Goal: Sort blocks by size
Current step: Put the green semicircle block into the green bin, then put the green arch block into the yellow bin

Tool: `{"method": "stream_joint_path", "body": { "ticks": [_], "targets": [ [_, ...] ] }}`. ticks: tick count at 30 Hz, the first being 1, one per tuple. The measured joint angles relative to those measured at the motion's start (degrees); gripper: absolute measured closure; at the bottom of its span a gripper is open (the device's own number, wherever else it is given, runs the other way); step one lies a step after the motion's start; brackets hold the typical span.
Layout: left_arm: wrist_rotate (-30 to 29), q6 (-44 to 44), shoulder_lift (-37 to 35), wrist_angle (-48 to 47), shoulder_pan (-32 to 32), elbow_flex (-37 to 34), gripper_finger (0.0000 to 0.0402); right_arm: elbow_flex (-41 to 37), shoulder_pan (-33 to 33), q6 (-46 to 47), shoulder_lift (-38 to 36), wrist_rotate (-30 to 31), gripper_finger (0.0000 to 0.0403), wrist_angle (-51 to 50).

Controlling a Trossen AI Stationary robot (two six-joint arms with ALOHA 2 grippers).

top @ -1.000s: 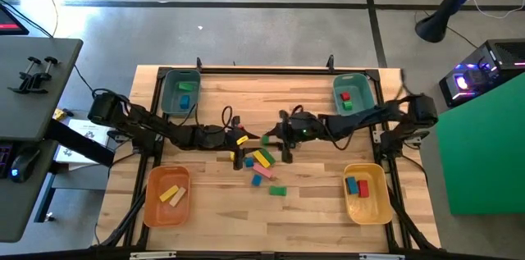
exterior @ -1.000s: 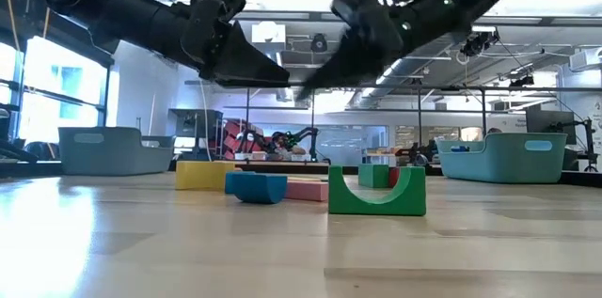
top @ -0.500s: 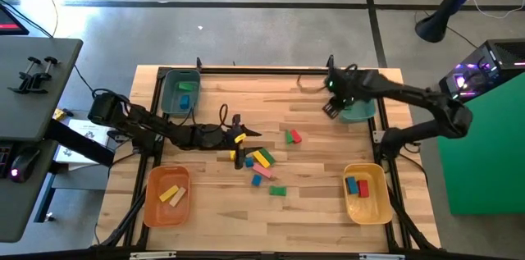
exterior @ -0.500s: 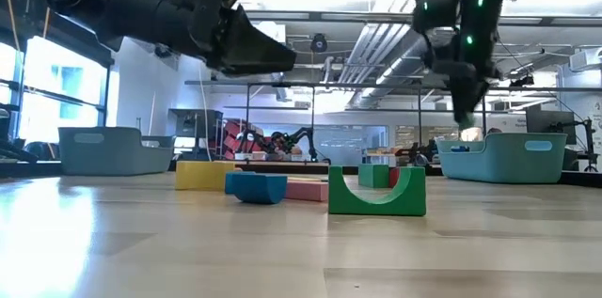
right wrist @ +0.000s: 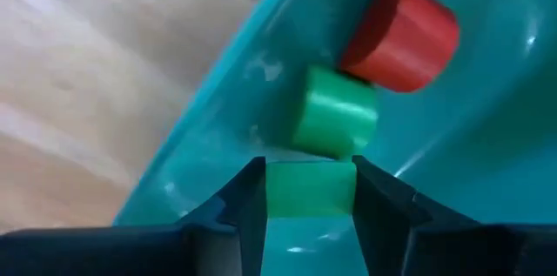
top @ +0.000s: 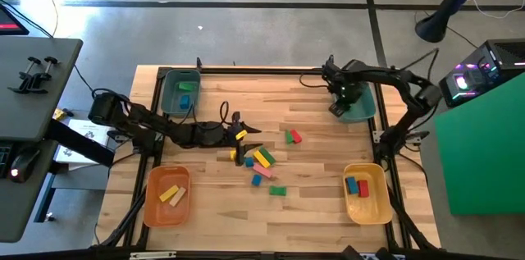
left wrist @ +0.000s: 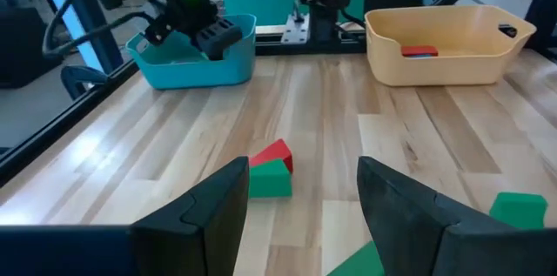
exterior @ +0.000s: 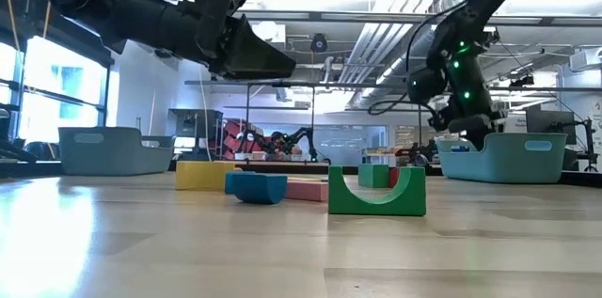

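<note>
Right wrist view shows the right gripper (right wrist: 309, 191) clamped on a small green wooden block (right wrist: 310, 189) over the teal plastic bin (right wrist: 218, 128), upper right of the high view. Next: release it inside. Left gripper (left wrist: 300, 202) hovers open mid-table.
</note>
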Motion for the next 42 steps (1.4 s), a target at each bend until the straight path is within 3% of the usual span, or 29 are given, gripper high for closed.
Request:
{"method": "stream_joint_path", "body": {
  "ticks": [3,12,18,24,28,33,38,42],
  "targets": [
    [0.0,-0.11,0.0,-0.06,0.13,0.0,0.0201,0.04,-0.66,-0.1,1.29,2.88,0.0268,0.18],
    [0.22,-2.1,0.0,-1.25,0.11,-0.04,0.0201,0.04,-1.82,-2.21,1.7,3.99,0.0168,0.81],
    [0.22,-3.52,0.0,-1.99,0.11,-0.04,0.0202,0.45,-1.77,-1.73,-1.32,11.11,0.0162,0.86],
    [0.2,-4.06,0.0,-2.03,0.11,-0.04,0.0202,1.11,0.13,2.34,-12.87,12.47,0.0167,-0.63],
    [-0.3,-5.53,0.0,-2.02,0.11,-0.04,0.0202,0.32,6.07,3.97,-23.17,12.47,0.0167,-0.73],
    [-0.46,-5.57,0.0,-1.65,0.11,-0.04,0.0202,0.31,19.41,7.42,-32.56,12.37,0.0167,1.97],
    [-0.47,-6.18,0.0,-1.1,0.06,-0.04,0.0202,0.07,34.71,9.92,-35.26,12.29,0.0167,10.65],
    [-0.48,-7.54,0.0,-1.12,0.02,-0.04,0.0202,-4.52,43.54,7.73,-34.93,12.18,0.0167,24.98]
  ]
}}
